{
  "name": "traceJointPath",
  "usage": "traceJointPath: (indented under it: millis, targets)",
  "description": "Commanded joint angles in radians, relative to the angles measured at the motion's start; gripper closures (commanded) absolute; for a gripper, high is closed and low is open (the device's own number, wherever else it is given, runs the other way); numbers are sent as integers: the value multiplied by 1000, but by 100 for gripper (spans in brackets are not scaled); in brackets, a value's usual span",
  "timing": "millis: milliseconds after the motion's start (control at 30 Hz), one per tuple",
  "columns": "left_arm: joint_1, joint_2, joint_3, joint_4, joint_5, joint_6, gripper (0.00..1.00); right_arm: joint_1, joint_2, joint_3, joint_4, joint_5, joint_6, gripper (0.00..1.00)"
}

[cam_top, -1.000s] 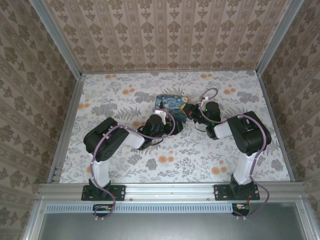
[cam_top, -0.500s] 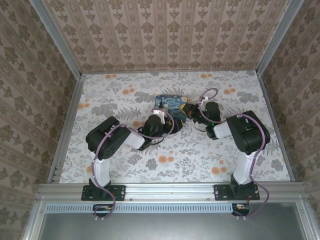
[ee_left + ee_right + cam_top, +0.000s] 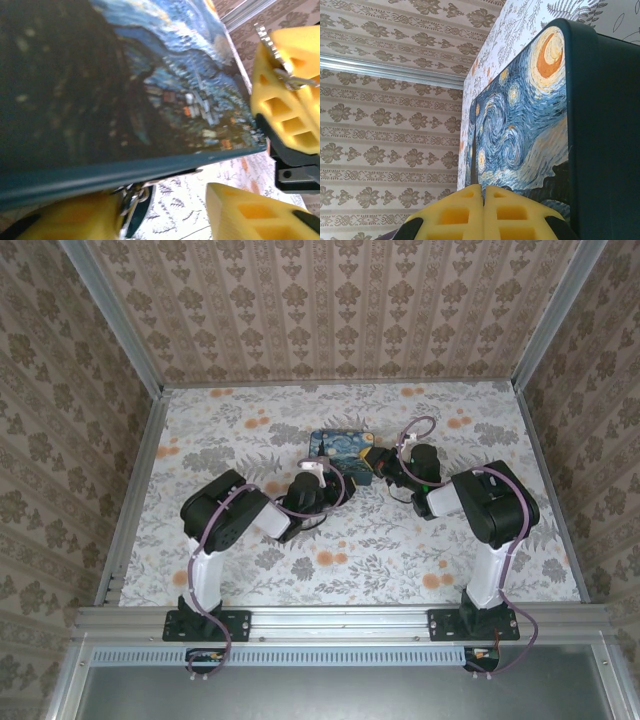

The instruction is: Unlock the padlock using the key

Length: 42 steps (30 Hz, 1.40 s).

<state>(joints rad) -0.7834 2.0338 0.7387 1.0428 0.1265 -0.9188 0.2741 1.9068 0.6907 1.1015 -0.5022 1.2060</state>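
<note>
peeking from under the box, the padlock lies between the left fingers.

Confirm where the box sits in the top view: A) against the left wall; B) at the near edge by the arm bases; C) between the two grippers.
C: the box lies far from the wall and the bases, with the left gripper at its near-left corner and the right gripper at its right side.
</note>
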Motion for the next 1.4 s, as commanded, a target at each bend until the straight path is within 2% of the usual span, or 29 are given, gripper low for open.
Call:
traceJointPath:
  millis: [0,167,267,533,933,1100,1367]
  targets:
    - [7,35,-18,-55,-13,-22,63,11,45,-6,-60,14,0,100]
    - [13,35,-3,-75,-7,-37,72,11,40,-3,-57,9,4,100]
    - [20,36,4,-79,4,-56,83,11,31,1,-59,2,3,100]
    - [53,3,-6,-81,51,-129,100,12,-75,-9,-72,-27,-2,100]
    - [100,-94,-47,-94,144,-265,100,64,-307,-243,-85,-70,-95,100]
    - [113,-116,-57,-43,219,-336,100,104,-287,-349,-4,-75,-121,100]
    - [108,-184,-86,-11,284,-380,100,155,-167,-436,219,9,-53,100]
